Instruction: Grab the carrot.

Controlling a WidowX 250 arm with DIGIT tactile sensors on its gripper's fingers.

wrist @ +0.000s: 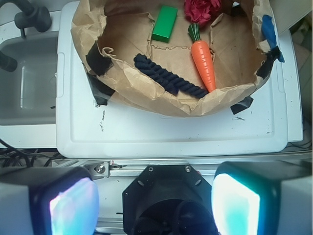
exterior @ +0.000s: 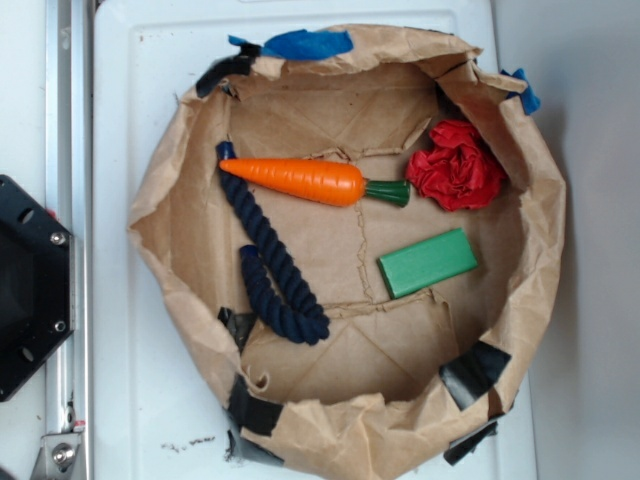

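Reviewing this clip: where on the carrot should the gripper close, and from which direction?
Grip the carrot around its thick orange body near the green stem, coming straight down from above. It lies flat on the paper bag's floor; the rope crowds the pointed tip, while the wide end is clearer.

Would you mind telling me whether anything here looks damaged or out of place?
The brown paper tray is crumpled and torn, patched with black and blue tape. The carrot, rope and green block lie intact inside.
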